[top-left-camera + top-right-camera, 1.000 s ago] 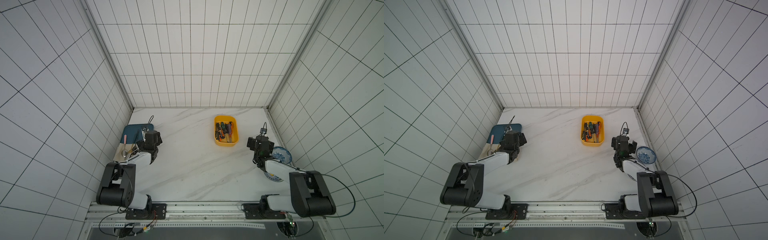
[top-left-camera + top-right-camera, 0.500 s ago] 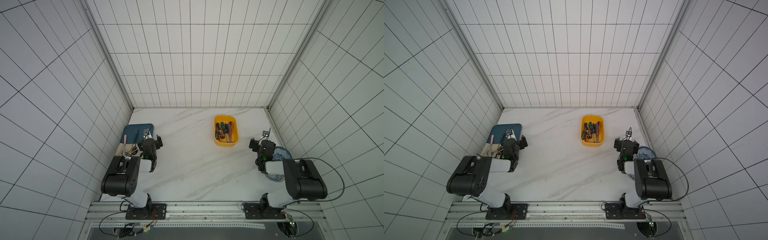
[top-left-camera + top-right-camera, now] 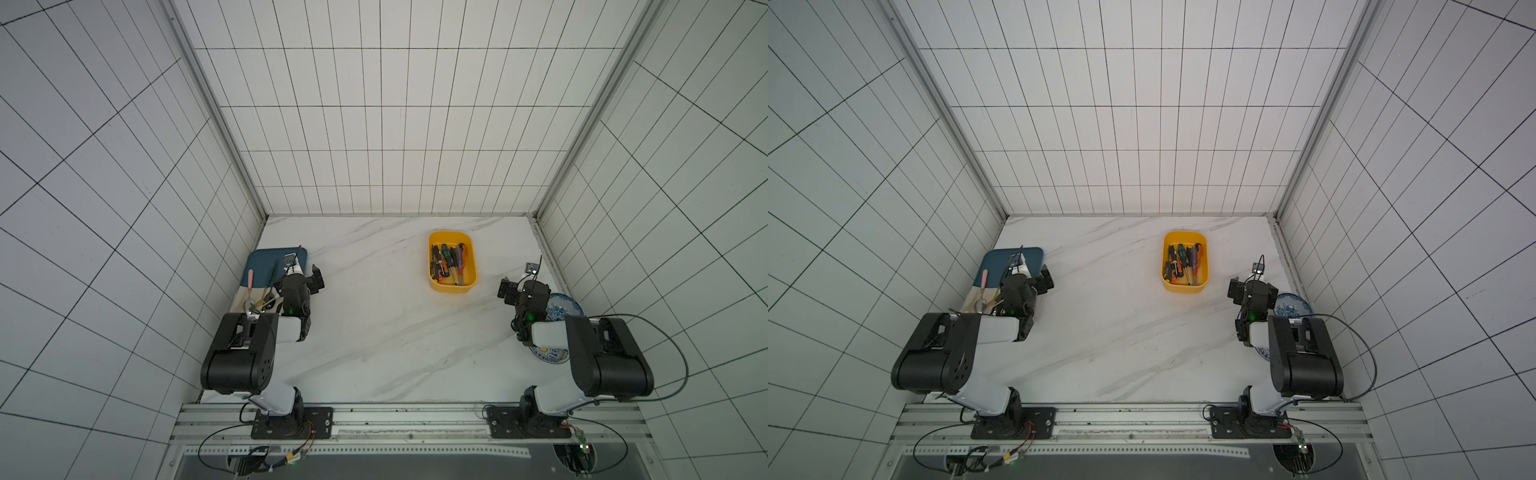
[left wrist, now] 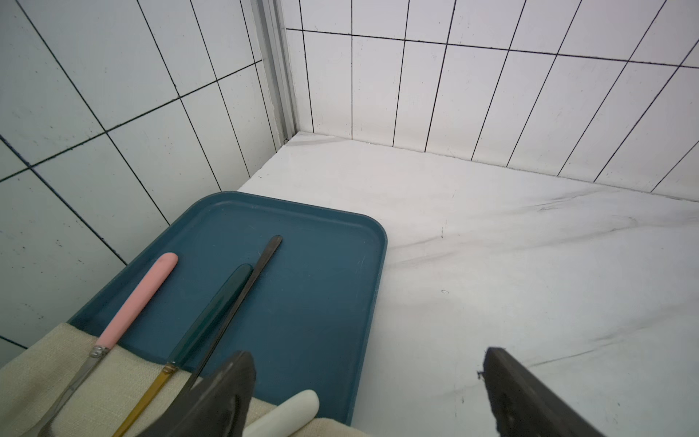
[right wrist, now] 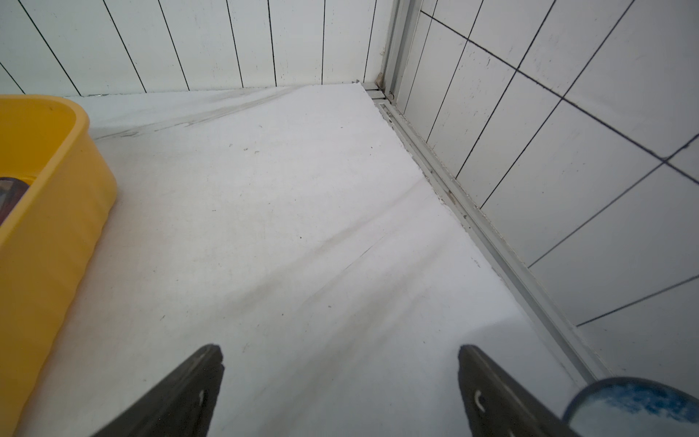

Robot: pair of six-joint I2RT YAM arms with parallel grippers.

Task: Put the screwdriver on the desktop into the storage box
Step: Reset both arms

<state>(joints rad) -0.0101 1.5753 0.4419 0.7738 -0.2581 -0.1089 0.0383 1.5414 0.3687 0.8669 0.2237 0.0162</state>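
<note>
Your desktop (image 3: 374, 332) fills the floor of the tiled booth, white with grey veins, and most of its middle is bare marble. Your left arm (image 3: 245, 353) and right arm (image 3: 598, 357) are folded low at the near corners, each reaching a short way toward the far wall.

The dark-blue tray (image 3: 266, 259) sits against the left wall, just beyond your left arm. A beige cloth (image 4: 45, 378) overlaps its near end. The storage box (image 3: 453, 287) stands right of centre toward the back, well apart from the tray; in the right wrist view its yellow wall (image 5: 49, 227) is close beside the right gripper. A blue-and-white plate (image 3: 565, 305) lies by the right wall, partly under your right arm.

Every screwdriver you can see lies inside the storage box. The screwdrivers (image 3: 449, 266) are bunched side by side along its length, handles toward the far end.

On the tray lie a pink-handled utensil (image 4: 143, 299), a green-handled one (image 4: 215, 306) and a thin dark one (image 4: 249, 280), all running back onto the cloth. A white handle (image 4: 291, 412) lies at the tray's near edge.

Your left gripper (image 4: 368, 355) hovers over the tray's edge with its fingers spread wide, nothing between them. Your right gripper (image 5: 340, 350) is the same, wide apart and empty over bare marble.
</note>
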